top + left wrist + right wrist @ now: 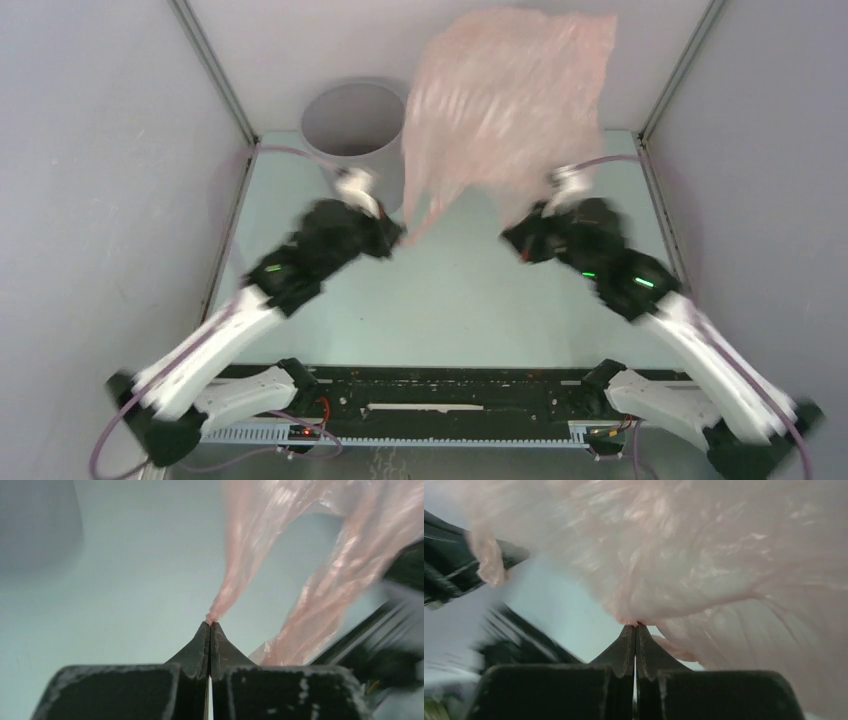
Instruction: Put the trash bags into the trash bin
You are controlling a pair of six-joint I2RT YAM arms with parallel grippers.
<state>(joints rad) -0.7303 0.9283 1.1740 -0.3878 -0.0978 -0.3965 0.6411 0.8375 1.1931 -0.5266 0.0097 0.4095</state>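
I see the trash bag (510, 100) spread aloft, corners held by left gripper (398, 238) and right gripper (515, 240); trash bin (352, 120) stands just left of it.

A pale green table (450, 300) sits boxed in by plain grey walls (100, 200) left, right and far, metal posts (215, 70) at its far corners, a black rail (450, 388) and white slotted duct (450, 437) along the near edge, and a lilac cable (95, 455) looping near left.

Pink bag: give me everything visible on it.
Thin, translucent pale-pink film bag, wrinkly, glossy and motion-blurred. It is spread in the air between the arms, with two bunched points of its near edge pinched: one in the shut left pincer, the other in the shut right pincer. In the top view it sits right of the grey bin, covering part of its rim.
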